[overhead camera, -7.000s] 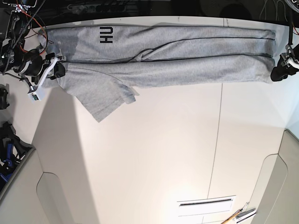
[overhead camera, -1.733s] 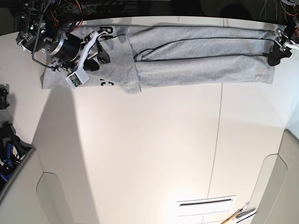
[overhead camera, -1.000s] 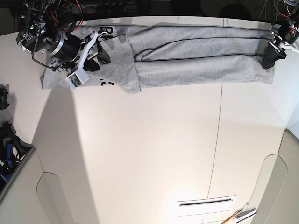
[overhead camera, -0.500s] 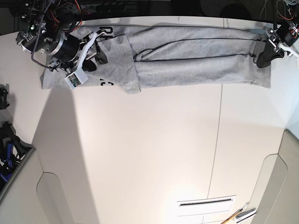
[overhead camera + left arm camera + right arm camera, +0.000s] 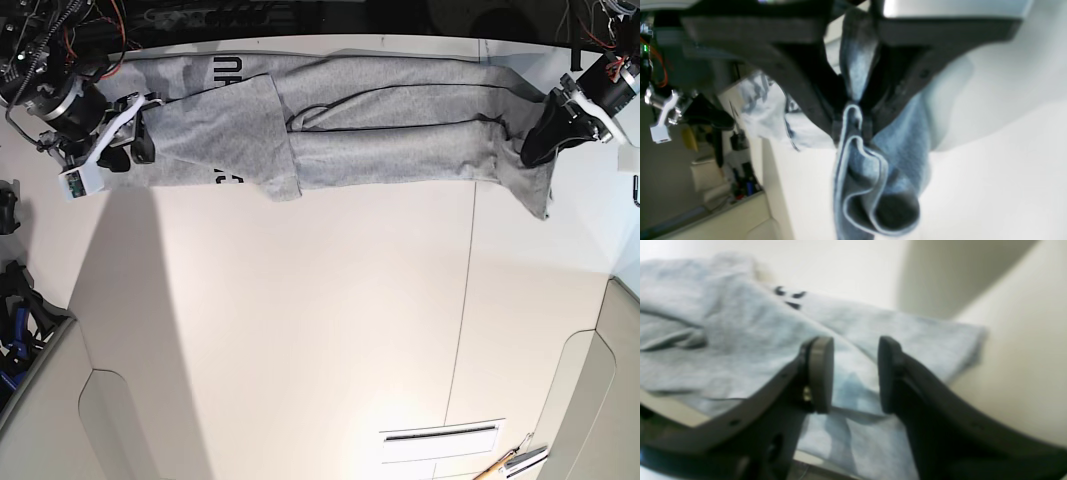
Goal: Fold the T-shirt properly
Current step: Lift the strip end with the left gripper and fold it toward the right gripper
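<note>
The T-shirt was laid as a long, narrow band along the far edge of the worktop, its hem end lifted and drawn inward, presumably so that the band could be folded across its length. That end was pinched between the pressed-together fingers of the left gripper. The right gripper was held spread just above the printed end, gripping nothing.

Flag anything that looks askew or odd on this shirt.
The T-shirt lies as a long folded strip, but its end at the left pincer is bunched and dragged off-line, a corner hanging below the strip's edge. At the other end a folded-over flap sits crooked, partly covering the lettering.
</note>
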